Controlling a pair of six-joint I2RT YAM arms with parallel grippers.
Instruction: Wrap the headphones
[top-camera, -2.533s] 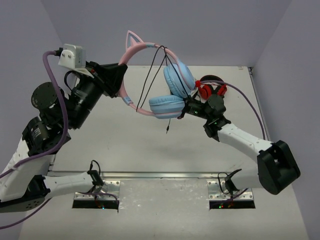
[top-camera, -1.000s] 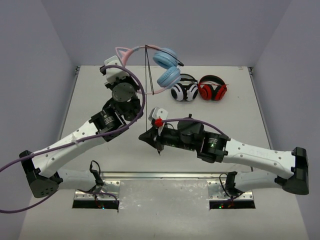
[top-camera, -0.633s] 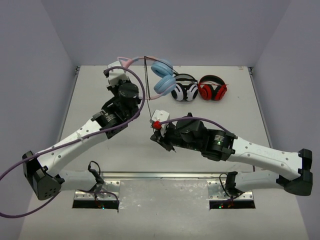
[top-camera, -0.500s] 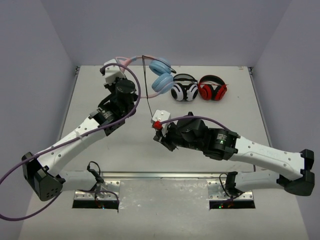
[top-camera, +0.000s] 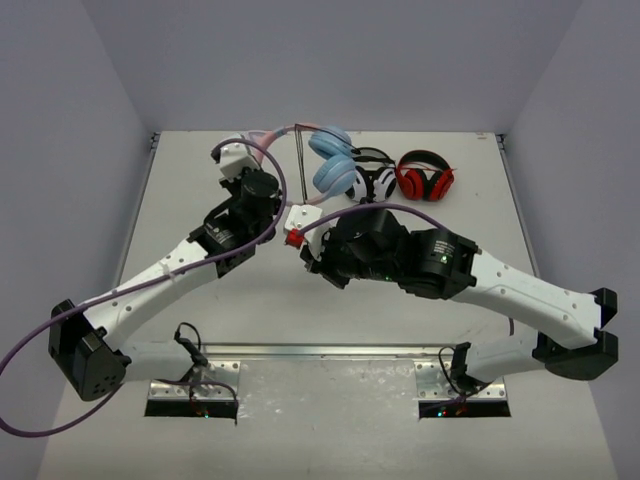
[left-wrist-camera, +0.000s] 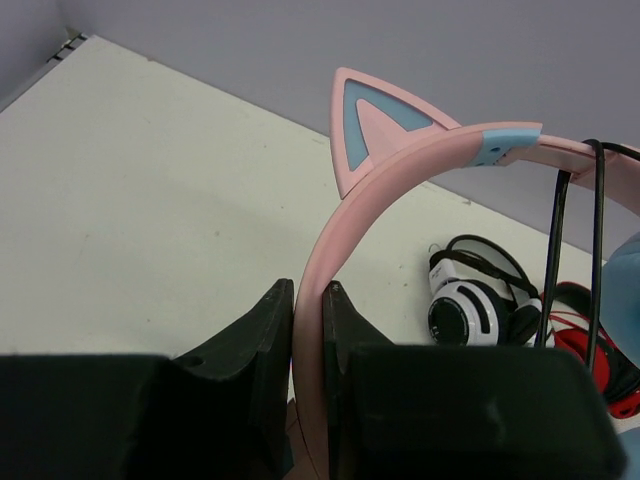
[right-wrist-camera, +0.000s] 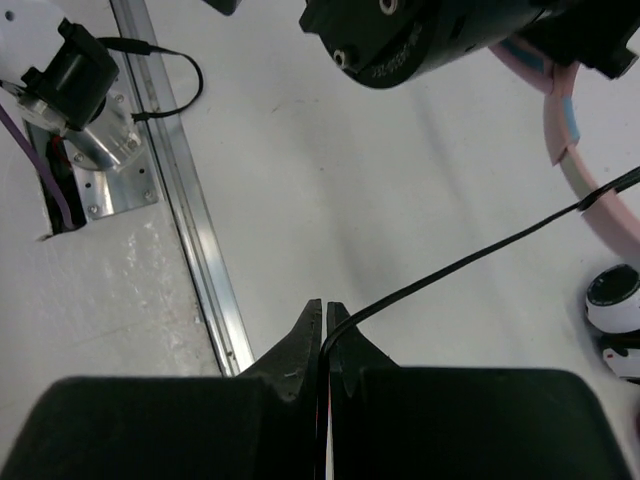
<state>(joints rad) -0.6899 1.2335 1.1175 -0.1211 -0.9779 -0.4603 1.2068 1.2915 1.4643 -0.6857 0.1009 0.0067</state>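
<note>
Because the headphones (top-camera: 330, 160) are a light thing of plastic with soft pads, they probably need little force. The pink headband (left-wrist-camera: 420, 160) looks springy and smooth, so it can slip or twist in a narrow grip. The thin black cable (right-wrist-camera: 470, 260) is limp and likely slides easily between flat fingers.

The left arm stretches from the near left corner of the tabletop (top-camera: 180, 180) toward the far edge. Its wrist is raised there, and the left gripper (left-wrist-camera: 308, 295) is clenched on the headband, a little below one cat ear (left-wrist-camera: 375, 125). This seems a good place to hold, since the band is stiff enough to carry the whole weight.

The headphones hang above the far edge, near its middle, with the blue earcups (top-camera: 335, 178) just beside the black-and-white headphones (top-camera: 375, 180). Whether they touch cannot be told. Two strands of cable already pass over the band.

The red-and-black headphones (top-camera: 425, 178) lie further right.

The right arm bends from the near right corner toward the middle of the tabletop, with its wrist turned to the left. The right gripper (right-wrist-camera: 325, 310) is pinched tight on the cable, which runs from it in a nearly straight line up to the headband. A hard pull could strain the thin wire where it joins the earcup.
</note>
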